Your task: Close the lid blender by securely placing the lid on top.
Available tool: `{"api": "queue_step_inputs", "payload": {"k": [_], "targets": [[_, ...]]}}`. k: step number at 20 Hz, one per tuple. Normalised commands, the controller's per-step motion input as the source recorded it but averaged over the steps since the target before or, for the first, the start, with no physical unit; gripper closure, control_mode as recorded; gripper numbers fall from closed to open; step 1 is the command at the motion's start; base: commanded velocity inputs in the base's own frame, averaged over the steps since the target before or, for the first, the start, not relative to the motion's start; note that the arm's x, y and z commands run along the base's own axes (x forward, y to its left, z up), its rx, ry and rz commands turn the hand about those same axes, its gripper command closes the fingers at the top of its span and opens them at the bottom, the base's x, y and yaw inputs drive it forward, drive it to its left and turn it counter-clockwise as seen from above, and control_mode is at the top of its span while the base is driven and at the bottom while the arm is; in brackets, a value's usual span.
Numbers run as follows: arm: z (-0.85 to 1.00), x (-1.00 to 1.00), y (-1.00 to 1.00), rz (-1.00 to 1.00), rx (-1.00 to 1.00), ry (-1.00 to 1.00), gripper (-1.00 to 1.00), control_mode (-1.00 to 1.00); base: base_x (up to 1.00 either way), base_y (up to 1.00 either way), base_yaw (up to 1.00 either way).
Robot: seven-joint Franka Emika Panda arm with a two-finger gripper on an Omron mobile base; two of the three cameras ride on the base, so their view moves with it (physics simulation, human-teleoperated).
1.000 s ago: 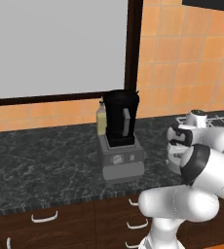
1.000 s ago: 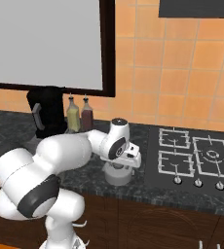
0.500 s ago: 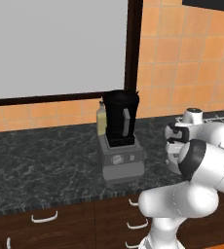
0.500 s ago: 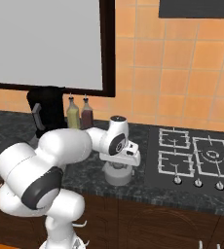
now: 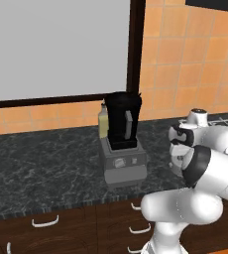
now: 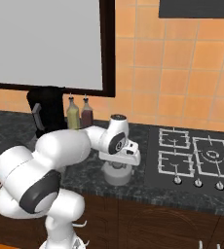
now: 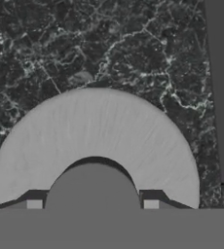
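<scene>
Right base view: dark marble counter (image 6: 84,177), orange-tiled wall (image 6: 182,92).

From my seat: open dark counter (image 6: 84,182) around the lid (image 6: 117,174), near the front edge. Blender (image 5: 122,144) stands mid-counter, well apart, its jar top bare and reachable from above. Two bottles (image 6: 79,113) crowd the back edge beside it; stove (image 6: 196,158) blocks the right end.

Counter (image 6: 84,180): dark marbled stone, under an orange tiled wall.
Lid (image 6: 117,175): light-grey disc flat on the counter, directly under the gripper (image 6: 118,168), which is closed down onto it.
Blender (image 6: 48,114): black jar at far left, part hidden by the arm.
Bottles (image 6: 79,113): two, just beside the jar.
Hob (image 6: 201,158): right, knobs in front.
</scene>
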Motion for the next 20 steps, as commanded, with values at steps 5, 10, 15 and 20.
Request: {"api": "queue_step_inputs", "payload": {"k": [5,10,15,20], "targets": [[0.73,-0.24,0.0,0.02,0.0,0.0,1.0,-1.0,0.0,0.0,0.0],[0.85,-0.19,0.0,0.01,0.0,-0.01,1.0,-1.0,0.0,0.0,0.0],[0.75,-0.12,0.09,0.01,0.0,-0.14,1.0,-1.0,0.0,0.0,0.0],[0.82,-0.12,0.15,0.02,0.0,-0.21,1.0,-1.0,0.0,0.0,0.0]]}}
